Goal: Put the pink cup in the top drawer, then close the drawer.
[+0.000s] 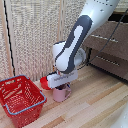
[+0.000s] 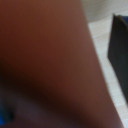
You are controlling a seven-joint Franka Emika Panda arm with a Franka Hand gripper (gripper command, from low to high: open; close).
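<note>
Pink ceramic is seen directly under the claw (image 1: 63, 86): the pink mug (image 1: 62, 93) stands upright on the wooden floor (image 1: 95, 102), its rim met by the white claw base from above. Whether the fingers are clamped on the rim cannot be told; they are hidden, and the wrist view is filled by a brown blur. The dresser (image 1: 107, 47) lies well apart toward the exterior view's right, its top drawer (image 1: 111, 36) set higher, so lift and rightward travel are judged needed.
</note>
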